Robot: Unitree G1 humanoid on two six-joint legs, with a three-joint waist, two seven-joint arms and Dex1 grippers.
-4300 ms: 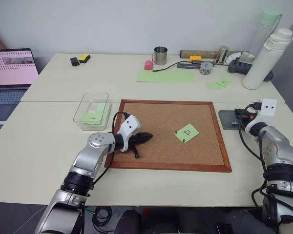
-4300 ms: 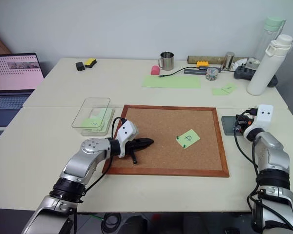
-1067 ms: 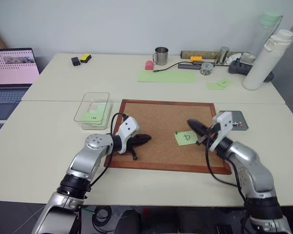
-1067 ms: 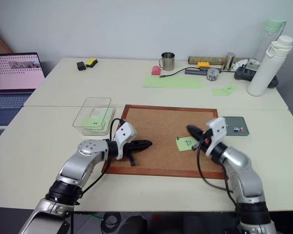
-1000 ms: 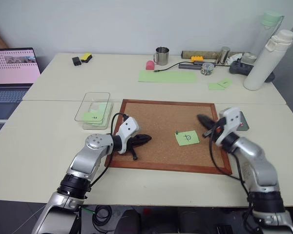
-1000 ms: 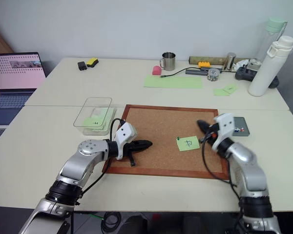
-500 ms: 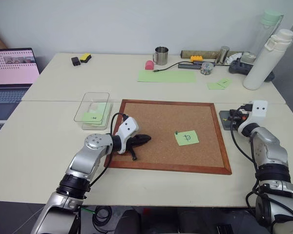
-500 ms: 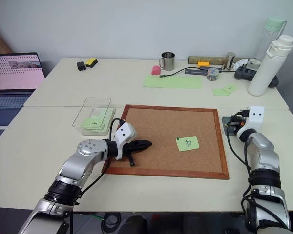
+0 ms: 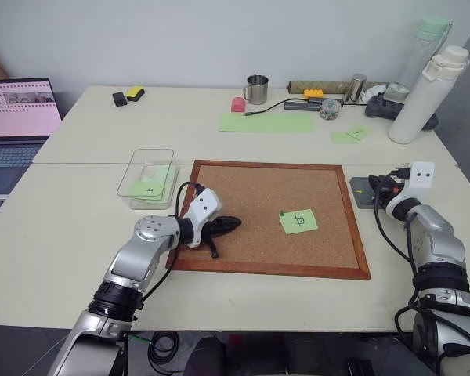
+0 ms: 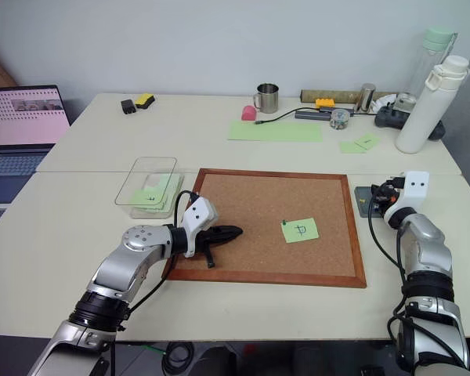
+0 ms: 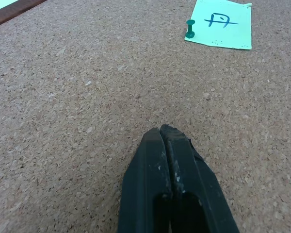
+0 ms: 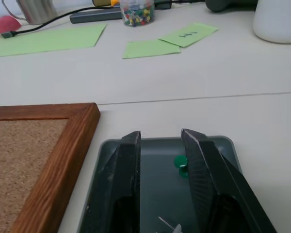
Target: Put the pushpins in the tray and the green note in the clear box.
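Green note (image 11: pixel 222 25) bears black handwritten mark; left gripper (image 11: pixel 164 133) closed, empty; right gripper (image 12: pixel 161 137) parted over tray (image 12: pixel 157 182).

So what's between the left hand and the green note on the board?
Bare cork. In the left wrist view the board runs uninterrupted from the shut left hand to the green note, which one green pushpin pins down.

One cork board (image 9: pixel 276 211), one marked green note (image 9: pixel 298 222), one green pushpin (image 11: pixel 189 29) in it — one tray (image 12: pixel 155 179), one clear box (image 9: pixel 147 177).
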